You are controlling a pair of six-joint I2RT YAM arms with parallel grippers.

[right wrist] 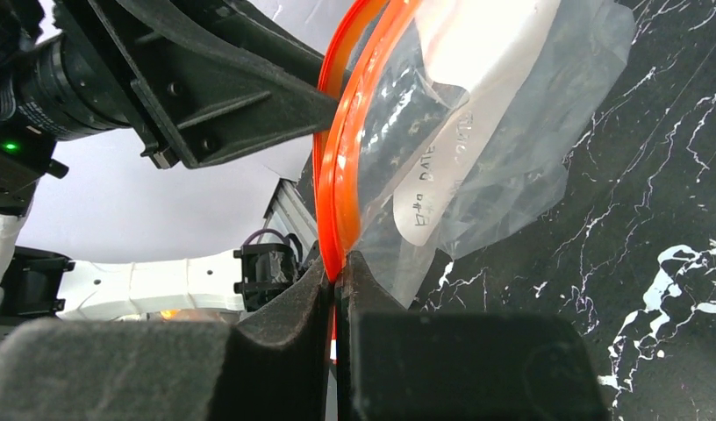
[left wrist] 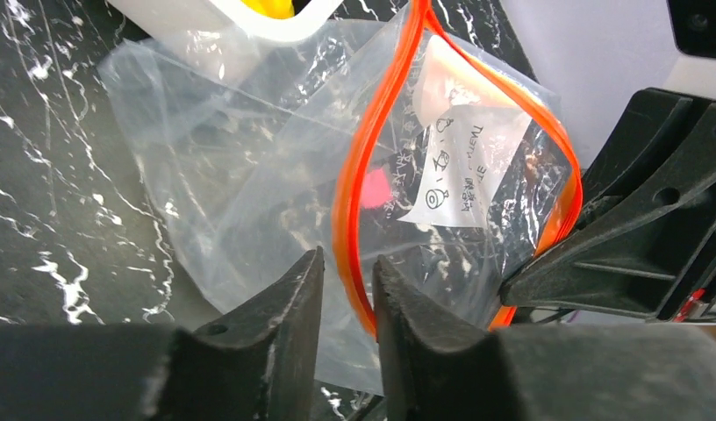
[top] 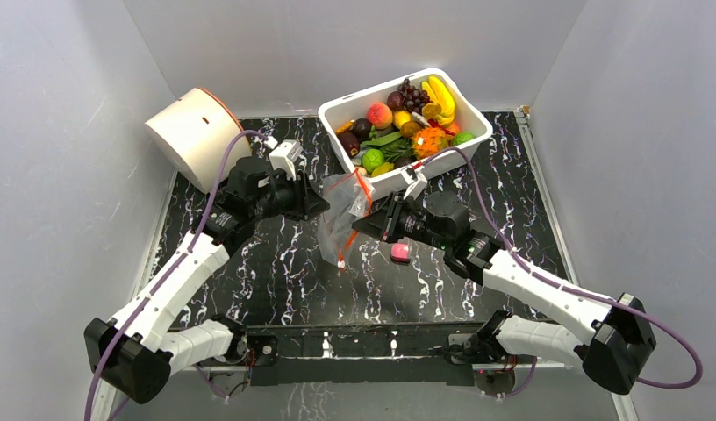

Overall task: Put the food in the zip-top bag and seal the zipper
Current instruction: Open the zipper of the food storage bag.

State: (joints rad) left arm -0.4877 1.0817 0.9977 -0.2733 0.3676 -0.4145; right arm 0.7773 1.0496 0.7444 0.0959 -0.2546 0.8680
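The clear zip-top bag [top: 340,230] hangs above the dark marble table between my two grippers, mouth partly open, nothing inside. My right gripper [right wrist: 337,263] is shut on the red-orange zipper [right wrist: 331,175] partway along the mouth. My left gripper [left wrist: 348,267] straddles the near side of the zipper [left wrist: 353,202]; a narrow gap shows between its fingers and the strip lies against the right finger. In the top view the left gripper [top: 324,203] and right gripper [top: 359,226] face each other across the bag. The food [top: 407,123] lies piled in a white bin.
The white bin [top: 479,132] stands at the back right, just behind the bag. A small pink block [top: 399,253] lies on the table below the right gripper. A white cylinder [top: 196,136] leans at the back left. Grey walls close in on both sides.
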